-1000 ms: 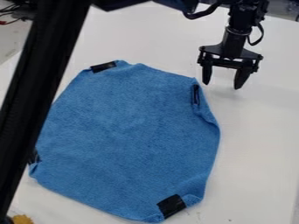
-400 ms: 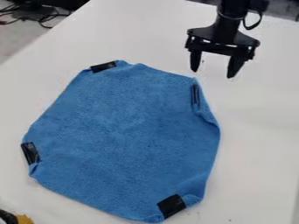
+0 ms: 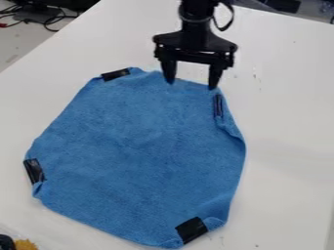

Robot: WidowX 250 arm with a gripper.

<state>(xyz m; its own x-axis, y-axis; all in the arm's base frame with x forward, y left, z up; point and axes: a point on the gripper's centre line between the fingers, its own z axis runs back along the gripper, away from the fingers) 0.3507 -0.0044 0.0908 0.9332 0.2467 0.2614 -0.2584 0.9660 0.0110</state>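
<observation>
Black two-finger gripper (image 3: 192, 84): jaws wide apart, nothing held, tips over far edge of flat blue fabric cloth (image 3: 140, 154), which spreads from below jaws twd camera, w/ black rectangular tape strips (image 3: 192, 230) at folded-in corners, prob. to keep folds down.

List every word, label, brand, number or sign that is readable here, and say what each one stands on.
None: no text can be read.
Blue cloth: no lettering to be seen.
Black patches along the cloth's edge: no readable marks.
Black gripper: no readable label or number.
White tabletop: a few tiny specks, nothing that reads as text.
</observation>
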